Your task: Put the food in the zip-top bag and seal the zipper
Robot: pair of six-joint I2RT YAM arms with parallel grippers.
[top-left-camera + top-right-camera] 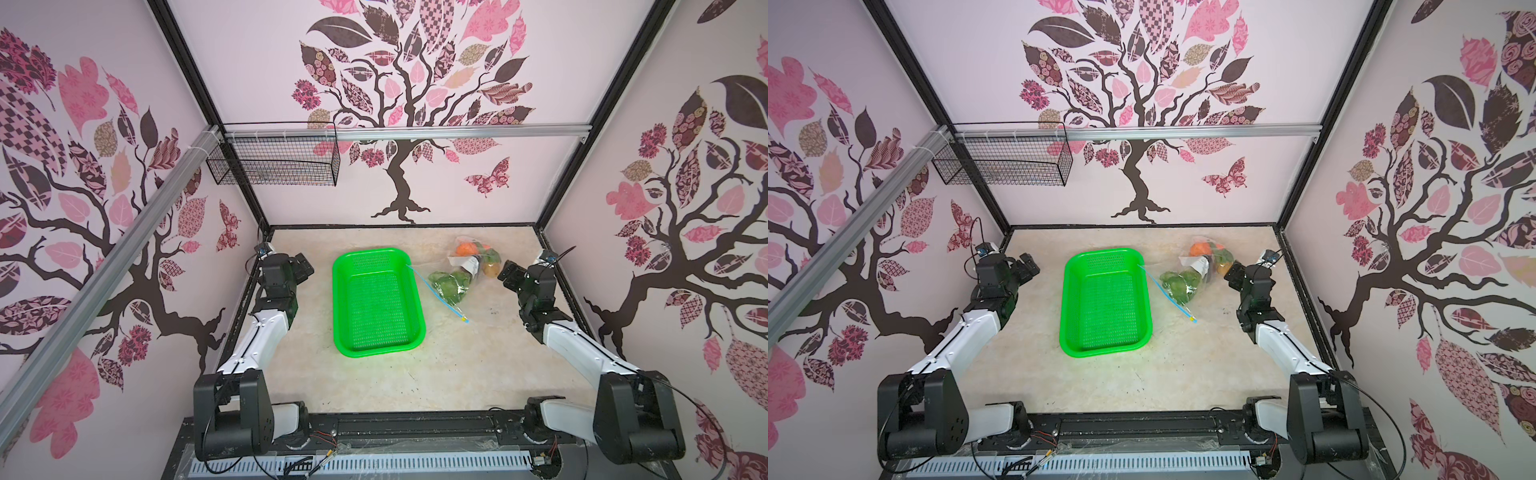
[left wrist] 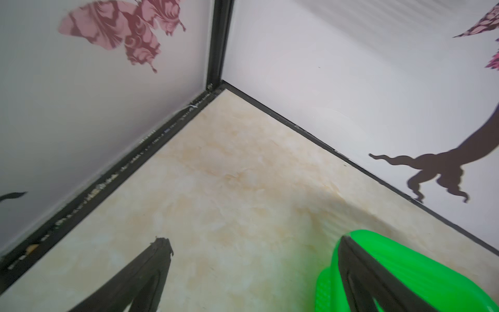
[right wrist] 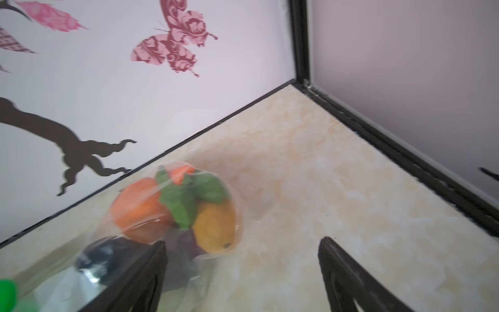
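L pincer (image 1: 305, 266) hangs released near the worktop's (image 1: 415, 382) left edge, nothing in it. Next comes the green basket (image 1: 376, 303) mid-worktop, w/ no food in it. The zipper (image 1: 437, 294) starts at the basket's far right corner and runs diagonally toward the near right, yellowish tab (image 1: 465, 320) at its near end. It reads as one thin line, so prob. sealed, but you can't confirm. The zip-top bag (image 1: 461, 272), food (image 3: 172, 210) inside, lies right of it, toward the far right corner. R pincer (image 3: 243, 243) is released, just beside the bag's closed end. It's your nearer arm, yet the zipper sits on the bag's opposite side.
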